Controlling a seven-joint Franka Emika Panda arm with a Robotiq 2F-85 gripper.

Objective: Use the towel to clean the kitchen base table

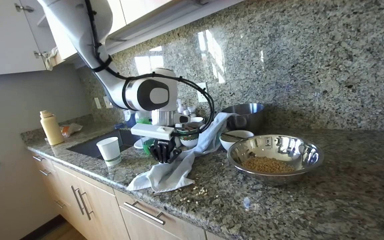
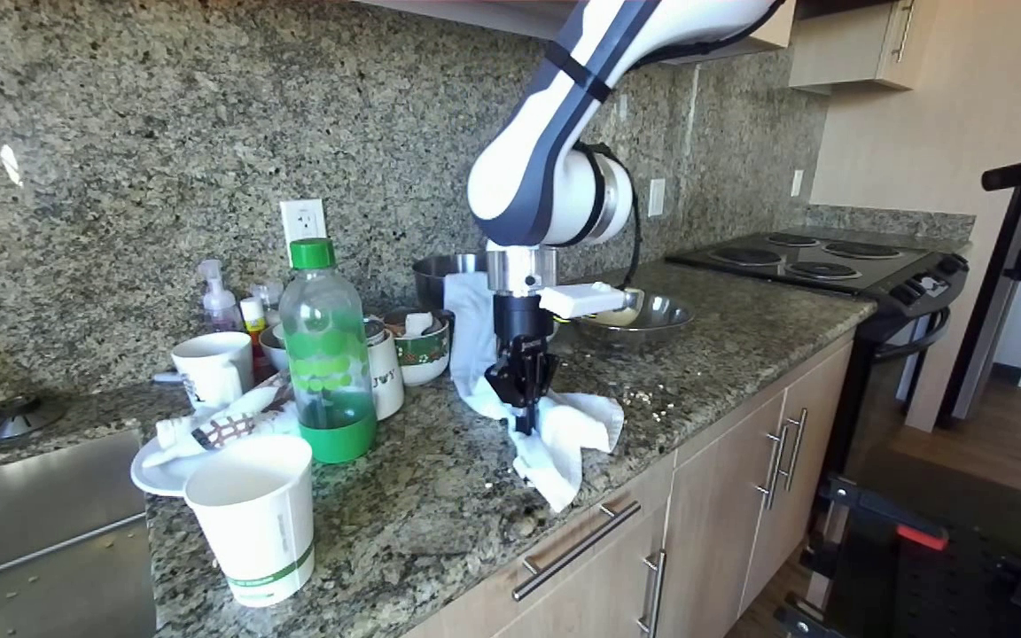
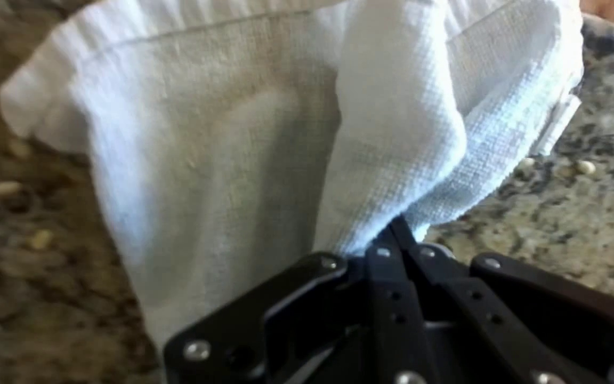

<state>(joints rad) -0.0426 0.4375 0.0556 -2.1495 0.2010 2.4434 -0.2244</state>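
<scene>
Pale towel, clamped in the end effector, lying on the table, long axis running forward from deep rear bowl; loose grains just beside, likely the wipe's direction.

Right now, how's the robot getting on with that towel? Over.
Gripper shut on white towel. Lower end crumpled on granite counter, loose grains beside it not yet wiped. Upper end seems to lie against deep steel mixing bowl; might snag.

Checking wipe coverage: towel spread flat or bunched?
Bunched, not flat: the wrist view shows the towel folded over itself and gathered at the gripper.
</scene>
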